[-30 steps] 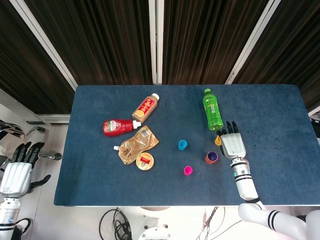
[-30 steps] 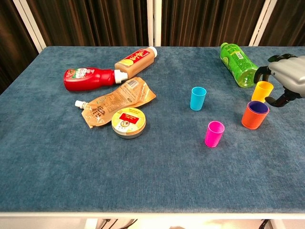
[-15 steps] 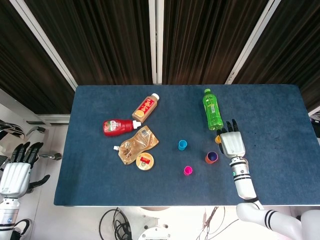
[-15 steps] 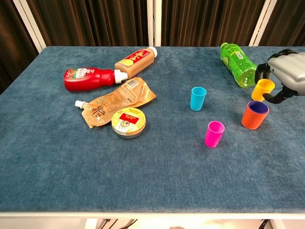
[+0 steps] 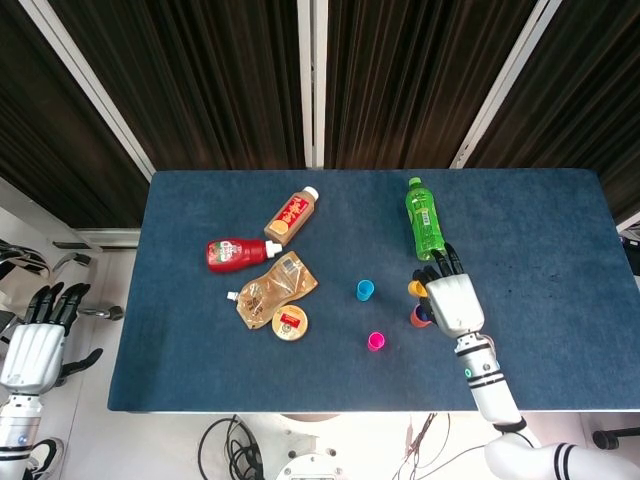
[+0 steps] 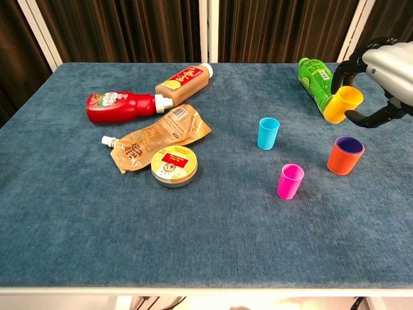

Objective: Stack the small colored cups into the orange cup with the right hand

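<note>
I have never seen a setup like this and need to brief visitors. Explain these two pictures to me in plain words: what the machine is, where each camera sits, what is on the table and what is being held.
This is a two-armed robot with human-like hands, steered remotely by a person. One picture looks down from its head, the other looks forward from its chest.

The right hand holds a small yellow cup, tilted and lifted off the blue table. Below it stands the orange cup, with a purple lining, apparently a cup, inside. A blue cup and a pink cup stand alone nearby.

The left hand waits off the table's edge, open and holding nothing.

Also lying there: a green bottle, a red ketchup bottle, a brown drink bottle, a tan spouted pouch and a round tin.
</note>
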Motion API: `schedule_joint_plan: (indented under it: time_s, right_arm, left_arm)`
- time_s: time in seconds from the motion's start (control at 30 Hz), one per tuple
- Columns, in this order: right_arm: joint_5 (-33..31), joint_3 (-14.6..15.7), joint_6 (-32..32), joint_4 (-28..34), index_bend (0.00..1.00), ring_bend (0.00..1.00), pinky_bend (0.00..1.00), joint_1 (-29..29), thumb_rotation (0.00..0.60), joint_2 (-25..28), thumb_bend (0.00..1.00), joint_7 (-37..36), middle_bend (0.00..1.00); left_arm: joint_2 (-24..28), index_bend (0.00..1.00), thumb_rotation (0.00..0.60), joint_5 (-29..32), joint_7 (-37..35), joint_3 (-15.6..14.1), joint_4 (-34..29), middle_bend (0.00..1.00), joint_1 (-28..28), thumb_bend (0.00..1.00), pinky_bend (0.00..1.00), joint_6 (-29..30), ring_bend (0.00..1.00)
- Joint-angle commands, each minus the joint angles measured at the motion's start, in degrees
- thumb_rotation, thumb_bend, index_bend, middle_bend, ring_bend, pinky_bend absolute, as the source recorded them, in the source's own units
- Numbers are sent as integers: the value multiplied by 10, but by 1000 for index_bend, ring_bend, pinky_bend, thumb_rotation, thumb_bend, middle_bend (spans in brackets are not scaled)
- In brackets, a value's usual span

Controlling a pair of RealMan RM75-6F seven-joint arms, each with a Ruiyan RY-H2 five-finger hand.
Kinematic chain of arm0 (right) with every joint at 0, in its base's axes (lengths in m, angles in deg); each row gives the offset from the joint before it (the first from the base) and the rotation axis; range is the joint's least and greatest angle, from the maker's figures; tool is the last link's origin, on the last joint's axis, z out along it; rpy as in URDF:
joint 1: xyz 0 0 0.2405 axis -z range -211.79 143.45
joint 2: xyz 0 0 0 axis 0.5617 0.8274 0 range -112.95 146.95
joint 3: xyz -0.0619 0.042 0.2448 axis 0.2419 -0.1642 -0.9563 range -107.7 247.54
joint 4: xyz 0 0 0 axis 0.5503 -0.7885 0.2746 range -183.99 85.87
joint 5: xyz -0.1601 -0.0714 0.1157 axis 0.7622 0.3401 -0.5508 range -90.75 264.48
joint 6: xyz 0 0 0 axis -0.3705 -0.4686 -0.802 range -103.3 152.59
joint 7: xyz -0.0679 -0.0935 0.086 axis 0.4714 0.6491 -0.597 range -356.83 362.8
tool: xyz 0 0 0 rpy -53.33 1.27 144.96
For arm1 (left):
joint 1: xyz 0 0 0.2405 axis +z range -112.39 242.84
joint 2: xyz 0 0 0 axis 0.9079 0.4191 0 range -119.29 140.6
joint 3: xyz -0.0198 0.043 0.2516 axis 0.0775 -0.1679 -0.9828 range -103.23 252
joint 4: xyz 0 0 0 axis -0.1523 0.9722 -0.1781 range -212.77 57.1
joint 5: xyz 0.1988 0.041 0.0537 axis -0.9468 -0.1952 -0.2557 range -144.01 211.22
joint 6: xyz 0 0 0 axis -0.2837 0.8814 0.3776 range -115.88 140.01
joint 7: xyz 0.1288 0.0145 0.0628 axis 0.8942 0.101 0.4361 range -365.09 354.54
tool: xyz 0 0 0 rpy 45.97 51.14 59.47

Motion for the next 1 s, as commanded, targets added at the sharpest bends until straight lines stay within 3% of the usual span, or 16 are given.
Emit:
schedule_joint_plan:
  time_s: [0.03, 0.2, 0.83, 0.93, 1.0]
  right_arm:
    - [38, 29, 28, 41, 512, 129, 0, 20, 600, 24, 334, 27, 488]
    - [38, 45, 25, 62, 512, 129, 0, 32, 600, 36, 334, 50, 490]
    - [-14, 34, -20, 41, 512, 128, 0, 31, 600, 22, 329, 73, 472]
    - [-14, 35, -22, 47, 402, 114, 0, 31, 600, 26, 324, 72, 404]
    - [-12, 35, -23, 53, 249, 59, 0, 32, 600, 30, 304, 67, 287]
  left_arm:
    - [2, 80, 600, 1, 2, -1, -3, 100, 1, 134, 57, 1, 0]
    - [3, 80, 600, 1, 3, -2, -6, 100, 3, 135, 57, 1, 0]
    - [0, 80, 600, 3, -6, -3, 2, 100, 5, 135, 57, 1, 0]
    - [0, 80, 600, 2, -7, -3, 3, 100, 5, 135, 57, 1, 0]
    - [0, 80, 600, 0, -8, -3, 3, 99, 5, 135, 57, 2, 0]
